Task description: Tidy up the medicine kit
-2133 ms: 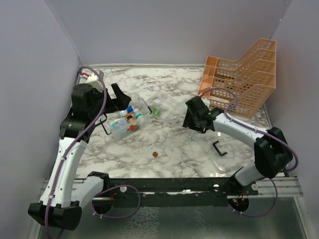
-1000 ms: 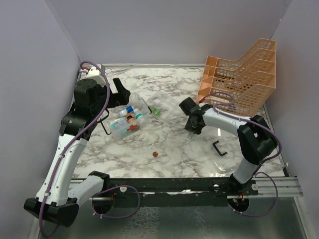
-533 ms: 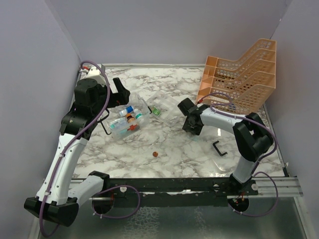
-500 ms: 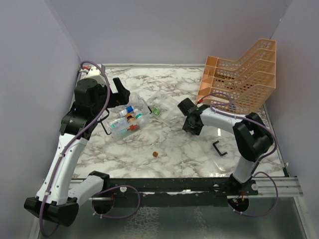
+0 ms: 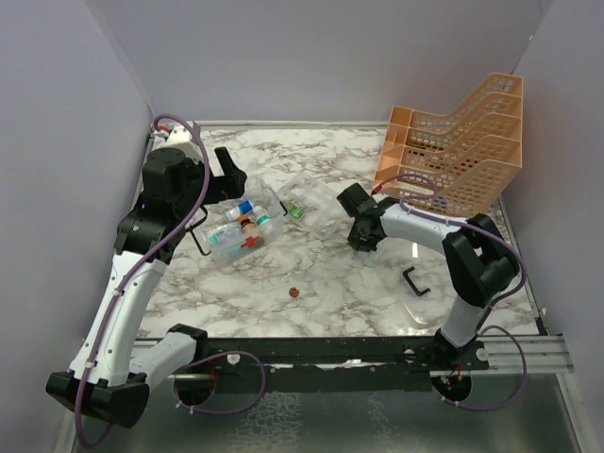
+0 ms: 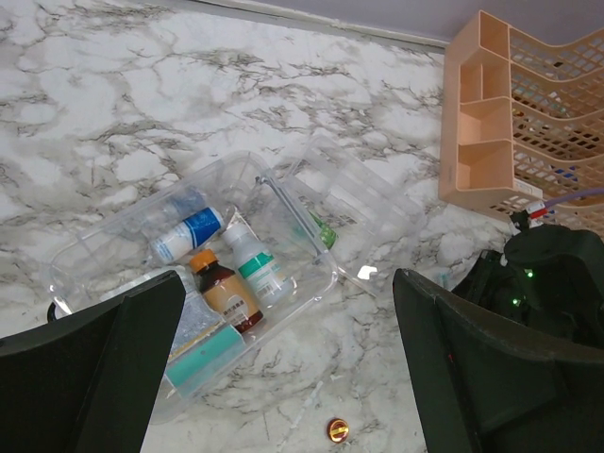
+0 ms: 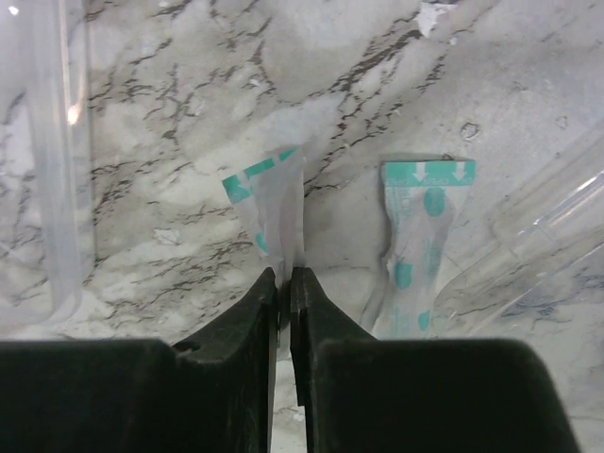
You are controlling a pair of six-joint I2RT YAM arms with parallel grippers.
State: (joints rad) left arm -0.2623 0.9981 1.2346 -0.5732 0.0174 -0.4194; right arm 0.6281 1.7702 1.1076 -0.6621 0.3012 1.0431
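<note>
White-and-grey marbled table (image 5: 330, 311) carries the medicine kit (image 5: 238, 233) left of centre, a clear box with its clear lid (image 5: 319, 203) folded open to the right. In the top view the box's long axis runs from lower left to upper right, and the lid carries that line on toward the right gripper (image 5: 362, 242), which is low over the table just beyond the lid's far edge. The left gripper (image 6: 288, 311) hangs above the box, fingers spread wide with nothing between them.

The right wrist view shows what the top view hides. The two fingertips are pinched onto the lower end of a teal-printed sachet (image 7: 270, 208), which stands on edge, pointing away from the camera. A second sachet (image 7: 421, 236) lies flat just to its right.

The left wrist view looks into the box. A blue-labelled bottle (image 6: 187, 234), a brown bottle (image 6: 224, 293) and a green-labelled bottle (image 6: 257, 269) lie on their sides inside. Only the top view shows a loose black handle (image 5: 413, 281) lying right of the gripper.
</note>
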